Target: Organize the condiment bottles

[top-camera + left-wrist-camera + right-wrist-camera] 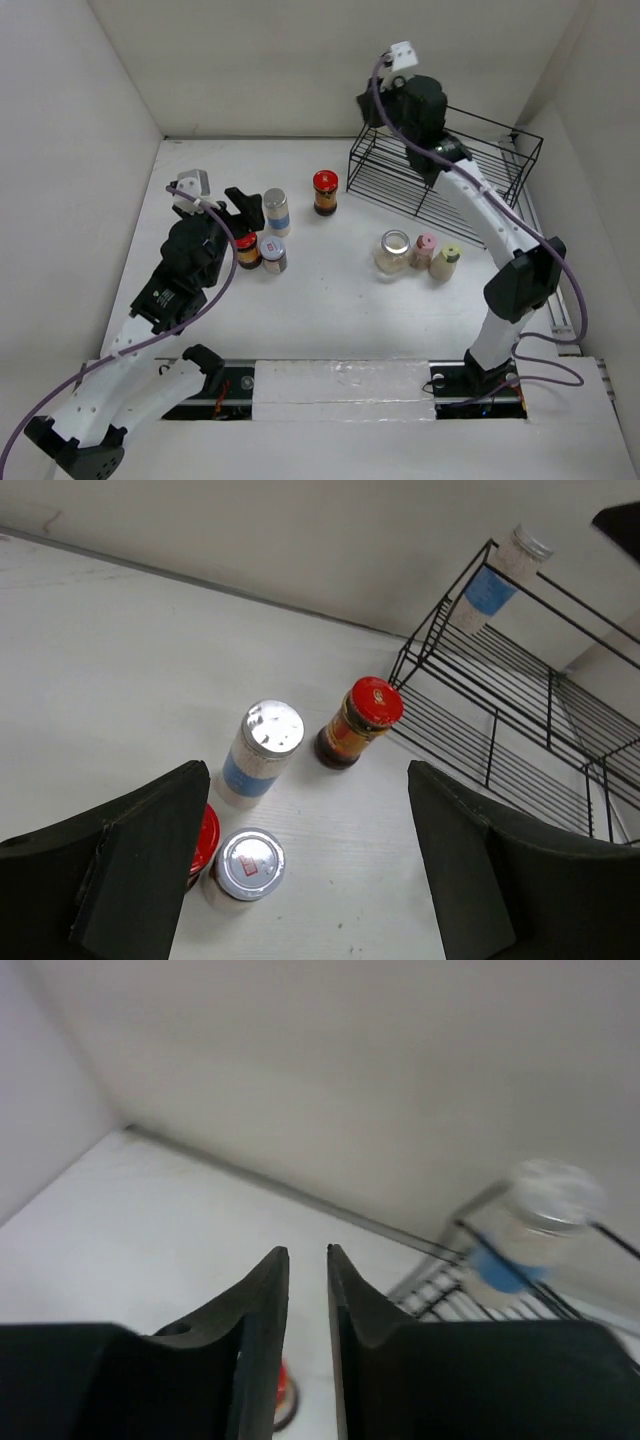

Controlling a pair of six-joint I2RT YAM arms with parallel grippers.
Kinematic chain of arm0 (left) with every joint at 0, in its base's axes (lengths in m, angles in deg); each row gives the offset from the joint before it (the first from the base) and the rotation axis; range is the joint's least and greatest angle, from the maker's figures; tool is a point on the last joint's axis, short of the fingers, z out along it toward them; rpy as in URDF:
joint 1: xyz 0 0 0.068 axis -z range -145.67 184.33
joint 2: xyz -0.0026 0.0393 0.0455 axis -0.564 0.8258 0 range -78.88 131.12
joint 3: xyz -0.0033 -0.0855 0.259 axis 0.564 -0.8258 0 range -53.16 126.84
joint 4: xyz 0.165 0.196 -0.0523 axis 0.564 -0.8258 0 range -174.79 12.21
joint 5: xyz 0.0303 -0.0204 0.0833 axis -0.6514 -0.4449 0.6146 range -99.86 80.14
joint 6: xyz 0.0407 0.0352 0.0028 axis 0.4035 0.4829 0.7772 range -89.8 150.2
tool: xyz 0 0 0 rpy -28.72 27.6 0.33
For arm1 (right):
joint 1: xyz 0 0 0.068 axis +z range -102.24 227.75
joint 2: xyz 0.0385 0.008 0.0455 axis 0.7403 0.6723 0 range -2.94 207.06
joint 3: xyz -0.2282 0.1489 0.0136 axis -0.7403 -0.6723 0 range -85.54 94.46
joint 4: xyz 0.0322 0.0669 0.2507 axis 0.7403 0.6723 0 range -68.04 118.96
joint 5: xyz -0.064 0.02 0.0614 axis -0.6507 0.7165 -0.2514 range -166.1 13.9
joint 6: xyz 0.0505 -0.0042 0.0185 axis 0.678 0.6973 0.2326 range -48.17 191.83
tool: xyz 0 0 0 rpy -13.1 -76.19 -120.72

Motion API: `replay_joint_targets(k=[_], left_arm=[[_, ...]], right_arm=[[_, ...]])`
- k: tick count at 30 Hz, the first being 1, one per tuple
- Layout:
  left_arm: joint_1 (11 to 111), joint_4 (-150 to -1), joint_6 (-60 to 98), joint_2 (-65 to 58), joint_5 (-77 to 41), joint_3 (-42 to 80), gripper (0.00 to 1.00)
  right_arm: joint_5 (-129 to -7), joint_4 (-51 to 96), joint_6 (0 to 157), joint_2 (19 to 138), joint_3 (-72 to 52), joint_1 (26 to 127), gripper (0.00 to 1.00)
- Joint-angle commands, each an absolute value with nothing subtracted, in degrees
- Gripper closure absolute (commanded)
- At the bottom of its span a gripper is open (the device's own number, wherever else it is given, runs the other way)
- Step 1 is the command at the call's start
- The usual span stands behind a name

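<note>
Top view: left tool (pixel 243 207) released, empty; silver-lidded shaker (pixel 276 211) just right of its tips, wide clear jar (pixel 393 251) well right.
Left wrist: red-lidded jar (pixel 358 723) ahead, on worktop (pixel 120 660).
Right wrist: right tool (pixel 308 1252) clenched, empty; blue-labelled bottle (pixel 530 1225) ahead-right, on wire rack (pixel 440 1288).

The whole table (pixel 330 310) is being viewed from high above and behind the arm bases (pixel 478 375), facing downward. From the left wrist, the table is being looked at from near and low, towards the black wire rack (pixel 500 730); the red-lidded jar (pixel 360 720) before it is being shared with the top view. From the right wrist, the back wall (pixel 350 1080) is being faced; the blurred blue-labelled shaker (pixel 530 1230) is being shared with the left wrist view.
</note>
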State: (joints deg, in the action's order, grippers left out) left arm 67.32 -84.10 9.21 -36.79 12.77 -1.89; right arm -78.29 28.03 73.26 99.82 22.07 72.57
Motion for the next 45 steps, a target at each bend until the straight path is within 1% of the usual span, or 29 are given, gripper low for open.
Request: replay_joint_targets(k=[1, 3, 4, 5, 8, 15, 20, 23, 25, 28, 29, 31, 32, 33, 34, 38, 40, 43, 45], left_arm=[[67.2, -82.19, 7.35, -39.85, 18.7, -2.45, 0.24], [67.2, -81.67, 7.35, -40.73, 19.32, -3.06, 0.24], [67.2, -81.66, 7.35, -40.73, 20.01, -3.58, 0.24], [67.2, -81.66, 7.35, -40.73, 20.02, -3.59, 0.24], [67.2, -82.19, 7.35, -40.73, 19.41, -3.59, 0.24], [67.2, -82.1, 7.35, -39.94, 17.56, -3.06, 0.24], [67.2, -82.01, 7.35, -39.94, 17.03, -3.06, 0.24], [67.2, -81.31, 7.88, -39.94, 17.03, -3.06, 0.24], [67.2, -82.01, 7.88, -39.94, 16.51, -3.06, 0.24], [67.2, -81.4, 7.88, -39.94, 16.51, -3.06, 0.24], [67.2, -81.4, 7.88, -39.94, 16.51, -3.06, 0.24], [67.2, -81.4, 7.88, -39.94, 16.51, -3.06, 0.24], [67.2, -81.4, 7.88, -39.94, 15.98, -3.06, 0.24], [67.2, -81.4, 7.88, -39.94, 15.98, -3.06, 0.24], [67.2, -81.4, 8.4, -39.94, 15.98, -3.06, 0.24], [67.2, -81.92, 8.4, -39.41, 15.98, -3.06, 0.24], [67.2, -81.4, 8.4, -39.41, 15.98, -3.06, 0.24], [67.2, -81.92, 8.4, -39.41, 15.36, -3.06, 0.24], [67.2, -81.31, 8.4, -39.41, 15.36, -3.06, 0.24]], right_arm=[[-66.45, 22.84, 72.36, 101.9, 15.29, 80.52, 0.7], [-64.15, 22.84, 71.66, 104.28, 14.05, 83.77, 0.48], [-63.27, 22.84, 71.66, 104.89, 13.43, 86.57, 0.35], [-63.26, 22.84, 71.14, 105.59, 12.82, 87.73, 0.19], [-64.67, 22.84, 71.13, 107.35, 11.5, 90.29, 0.07], [-63.88, 25.65, 70.52, 113.68, 15.7, 91.52, 0.02], [-63.88, 26.27, 70.52, 120.09, 20.45, 91.52, 0.04], [-64.5, 26.27, 70.52, 122.81, 23.53, 91.52, 0.1], [-62.83, 25.57, 71.12, 124.14, 25.02, 92.05, 0.14], [-62.83, 25.57, 71.65, 124.67, 25.56, 92.05, 0.38], [-62.83, 25.57, 71.66, 124.67, 25.56, 92.05, 0.48], [-62.83, 23.99, 72.18, 122.66, 25.56, 92.05, 0.52], [-63.52, 23.29, 72.18, 121.35, 25.56, 92.05, 0.52], [-64.05, 21.98, 72.79, 117.59, 23.55, 92.05, 0.53], [-64.06, 18.14, 73.5, 115.38, 22.32, 92.05, 0.53], [-67.29, 11.95, 74.12, 104.83, 18.88, 88.46, 0.53], [-68.97, 11.33, 74.12, 100.53, 19.4, 84.95, 0.54], [-70.74, 11.33, 75.87, 98.31, 20.89, 78.45, 0.57], [-70.74, 11.94, 76.93, 97.08, 21.78, 75.02, 0.57]])
